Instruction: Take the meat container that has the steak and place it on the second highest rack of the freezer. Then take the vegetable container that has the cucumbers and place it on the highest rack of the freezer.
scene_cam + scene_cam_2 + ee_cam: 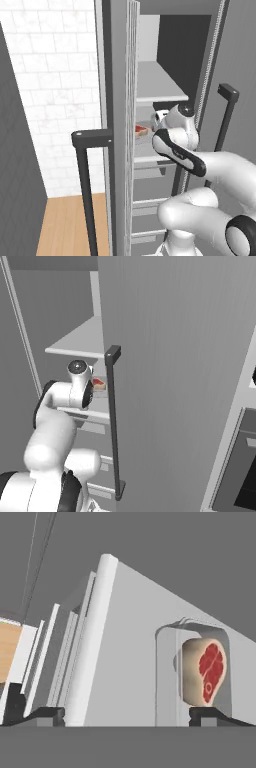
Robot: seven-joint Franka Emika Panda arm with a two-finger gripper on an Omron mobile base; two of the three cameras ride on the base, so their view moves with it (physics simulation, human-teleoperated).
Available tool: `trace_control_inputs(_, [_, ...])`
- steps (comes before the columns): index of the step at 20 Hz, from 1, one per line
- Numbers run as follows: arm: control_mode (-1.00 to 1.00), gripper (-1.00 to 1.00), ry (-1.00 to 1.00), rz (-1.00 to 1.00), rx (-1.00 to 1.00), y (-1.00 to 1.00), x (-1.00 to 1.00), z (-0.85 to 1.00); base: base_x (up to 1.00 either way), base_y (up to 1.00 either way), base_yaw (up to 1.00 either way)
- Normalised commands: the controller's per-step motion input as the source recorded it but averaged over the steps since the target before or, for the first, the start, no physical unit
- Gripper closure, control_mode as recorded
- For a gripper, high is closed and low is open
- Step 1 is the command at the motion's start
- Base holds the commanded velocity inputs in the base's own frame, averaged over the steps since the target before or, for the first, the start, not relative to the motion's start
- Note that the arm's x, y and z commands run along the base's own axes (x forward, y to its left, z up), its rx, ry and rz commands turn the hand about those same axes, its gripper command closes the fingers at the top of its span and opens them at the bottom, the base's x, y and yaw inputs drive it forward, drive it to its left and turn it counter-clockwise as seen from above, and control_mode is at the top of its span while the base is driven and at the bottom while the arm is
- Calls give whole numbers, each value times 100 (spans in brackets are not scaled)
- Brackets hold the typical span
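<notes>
Hand view: gripper point(127, 714) with fingers spread wide, nothing between them. Meat container point(192, 672) with the steak point(211, 671) lies just ahead on a white freezer rack point(125, 662), nearer the right-hand fingertip point(205, 713). Left base view: arm reaches into the open freezer; steak point(141, 130) rests on the rack below the top shelf point(155, 85). Door handle point(87, 175) stands at left.

Matt grey rack point(130, 662); translucent plastic meat container point(167, 677).
</notes>
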Motion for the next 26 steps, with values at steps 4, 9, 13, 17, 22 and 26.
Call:
trace_control_inputs(4, [-100,-100,10,0,0,0,-99,29,0,0,0])
trace_control_inputs(9, [-100,-100,6,0,0,0,-100,20,0,0,0])
trace_control_inputs(13, [-100,-100,7,0,0,-5,-83,45,0,0,0])
trace_control_inputs(17, [-100,-100,2,0,0,-2,-43,48,0,0,0])
trace_control_inputs(22, [-100,-100,7,0,-1,0,-5,69,0,0,0])
trace_control_inputs(26, [-100,-100,2,0,-7,0,-26,33,0,0,0])
